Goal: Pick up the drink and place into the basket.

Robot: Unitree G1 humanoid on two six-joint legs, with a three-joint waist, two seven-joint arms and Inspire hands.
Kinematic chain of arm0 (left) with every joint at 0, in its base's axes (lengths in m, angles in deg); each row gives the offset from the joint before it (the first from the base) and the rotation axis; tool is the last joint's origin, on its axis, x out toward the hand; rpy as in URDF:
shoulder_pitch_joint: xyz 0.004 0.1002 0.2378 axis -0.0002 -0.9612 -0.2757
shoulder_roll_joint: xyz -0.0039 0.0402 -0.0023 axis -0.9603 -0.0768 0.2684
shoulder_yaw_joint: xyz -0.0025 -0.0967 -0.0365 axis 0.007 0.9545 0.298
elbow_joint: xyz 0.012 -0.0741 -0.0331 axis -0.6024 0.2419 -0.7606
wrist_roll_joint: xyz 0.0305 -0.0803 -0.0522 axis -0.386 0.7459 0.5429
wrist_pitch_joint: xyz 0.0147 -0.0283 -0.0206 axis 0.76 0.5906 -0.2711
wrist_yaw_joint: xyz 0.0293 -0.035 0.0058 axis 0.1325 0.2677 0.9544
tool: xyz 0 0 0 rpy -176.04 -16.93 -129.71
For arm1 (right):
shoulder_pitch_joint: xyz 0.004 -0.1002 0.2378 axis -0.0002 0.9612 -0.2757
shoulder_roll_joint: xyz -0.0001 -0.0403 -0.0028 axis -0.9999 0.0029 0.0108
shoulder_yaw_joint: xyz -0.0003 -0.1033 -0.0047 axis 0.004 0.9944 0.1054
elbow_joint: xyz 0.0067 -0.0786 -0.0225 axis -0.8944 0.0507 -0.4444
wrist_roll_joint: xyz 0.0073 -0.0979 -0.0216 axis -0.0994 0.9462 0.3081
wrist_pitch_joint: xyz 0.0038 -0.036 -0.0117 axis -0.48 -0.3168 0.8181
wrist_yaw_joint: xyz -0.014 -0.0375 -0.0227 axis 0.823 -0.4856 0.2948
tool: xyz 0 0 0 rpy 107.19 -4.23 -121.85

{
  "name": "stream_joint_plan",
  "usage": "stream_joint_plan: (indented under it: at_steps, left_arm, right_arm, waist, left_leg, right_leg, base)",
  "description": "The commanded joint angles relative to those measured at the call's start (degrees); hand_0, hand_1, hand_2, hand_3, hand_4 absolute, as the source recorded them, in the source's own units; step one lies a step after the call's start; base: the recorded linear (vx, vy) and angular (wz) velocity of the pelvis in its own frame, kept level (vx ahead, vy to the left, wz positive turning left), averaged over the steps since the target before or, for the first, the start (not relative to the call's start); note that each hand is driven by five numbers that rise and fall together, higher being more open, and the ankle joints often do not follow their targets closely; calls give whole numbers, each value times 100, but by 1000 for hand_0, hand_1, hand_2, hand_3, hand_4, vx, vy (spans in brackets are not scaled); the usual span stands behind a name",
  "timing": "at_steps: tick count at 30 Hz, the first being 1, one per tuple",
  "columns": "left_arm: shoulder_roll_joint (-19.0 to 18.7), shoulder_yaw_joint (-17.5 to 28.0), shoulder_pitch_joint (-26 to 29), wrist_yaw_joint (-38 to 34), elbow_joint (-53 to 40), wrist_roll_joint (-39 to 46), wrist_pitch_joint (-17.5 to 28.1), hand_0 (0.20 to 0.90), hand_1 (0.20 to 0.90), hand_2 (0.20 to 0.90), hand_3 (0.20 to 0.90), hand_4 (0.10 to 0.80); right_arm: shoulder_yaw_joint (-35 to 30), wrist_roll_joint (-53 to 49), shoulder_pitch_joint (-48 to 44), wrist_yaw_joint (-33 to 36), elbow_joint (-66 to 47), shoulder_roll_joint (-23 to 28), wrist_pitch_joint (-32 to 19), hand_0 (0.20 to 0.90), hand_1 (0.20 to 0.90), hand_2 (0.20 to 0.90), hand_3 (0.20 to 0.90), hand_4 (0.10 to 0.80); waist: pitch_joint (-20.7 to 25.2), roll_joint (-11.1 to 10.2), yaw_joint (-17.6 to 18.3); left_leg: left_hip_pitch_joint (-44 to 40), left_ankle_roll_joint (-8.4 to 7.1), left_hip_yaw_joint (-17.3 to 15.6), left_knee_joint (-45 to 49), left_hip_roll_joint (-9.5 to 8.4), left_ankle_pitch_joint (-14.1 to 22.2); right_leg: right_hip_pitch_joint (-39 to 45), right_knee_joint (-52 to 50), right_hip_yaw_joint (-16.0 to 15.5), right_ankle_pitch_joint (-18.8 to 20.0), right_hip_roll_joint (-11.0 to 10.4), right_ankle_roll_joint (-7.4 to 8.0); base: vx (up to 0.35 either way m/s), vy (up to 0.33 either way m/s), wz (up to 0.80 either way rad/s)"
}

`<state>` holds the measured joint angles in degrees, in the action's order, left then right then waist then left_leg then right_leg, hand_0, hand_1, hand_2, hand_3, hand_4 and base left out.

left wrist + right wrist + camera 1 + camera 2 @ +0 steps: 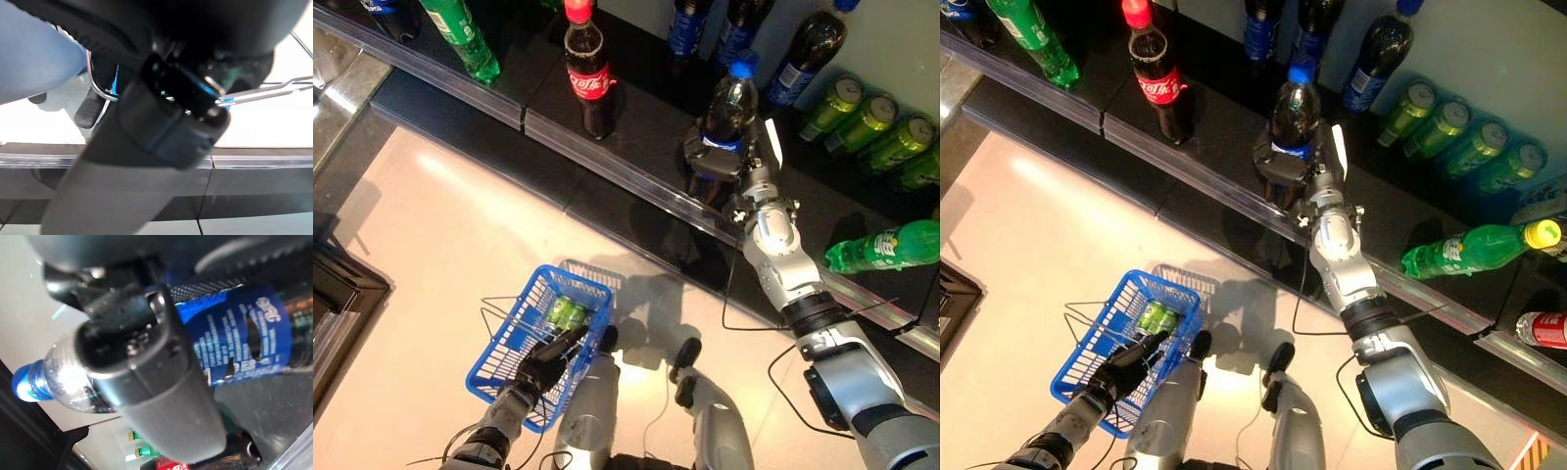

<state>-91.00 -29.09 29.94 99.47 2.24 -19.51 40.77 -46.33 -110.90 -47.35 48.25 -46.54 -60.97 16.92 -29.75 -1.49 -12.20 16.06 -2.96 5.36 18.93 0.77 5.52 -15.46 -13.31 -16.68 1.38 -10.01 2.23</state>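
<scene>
The drink, a dark cola bottle [732, 103] with a blue cap and blue label [239, 333], stands upright on the black shelf [626, 127]. My right hand [715, 162] is shut on its lower body, and its thumb [151, 367] lies across the bottle. Below, over the pale floor, hangs the blue wire basket [499, 343] with green cans [568, 311] inside. My left hand [548, 362] is curled round its wire handle [264, 90].
A red-capped cola bottle [585, 73] stands left of the drink. More blue-labelled bottles [803, 49] stand behind it. Green cans [871, 122] and a standing green bottle [886, 247] are to the right. A clear rail [607, 162] runs along the shelf's front edge.
</scene>
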Motion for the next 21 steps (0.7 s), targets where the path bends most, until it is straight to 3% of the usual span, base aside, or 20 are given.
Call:
stream_joint_plan:
  at_steps: [1,14,21]
  left_arm:
    - [170,-205,-148,440,-464,54,97,300,300,300,200,100]
    - [227,-152,-220,392,-523,8,204,300,300,300,200,100]
    - [323,-5,-544,488,-500,-214,319,300,300,300,200,100]
  right_arm:
    - [-177,186,-597,20,-694,92,-556,300,300,300,200,100]
    - [-202,492,-447,-36,-1320,89,-627,300,300,300,200,100]
    - [-120,645,216,-147,-1887,98,-619,300,300,300,200,100]
  waist:
    - [296,67,33]
    - [345,136,124]
    - [945,80,275]
  left_leg:
    - [329,223,-53,-87,-103,-390]
    - [145,223,-75,-305,-74,-450]
    - [-635,79,-303,-1591,104,-879]
  right_leg:
    - [268,-323,154,-333,-168,56]
    - [306,-308,200,-369,-129,30]
    - [975,706,215,-58,-11,196]
  base:
    - [0,0,0]
    - [-5,-1,0]
    - [91,27,-1]
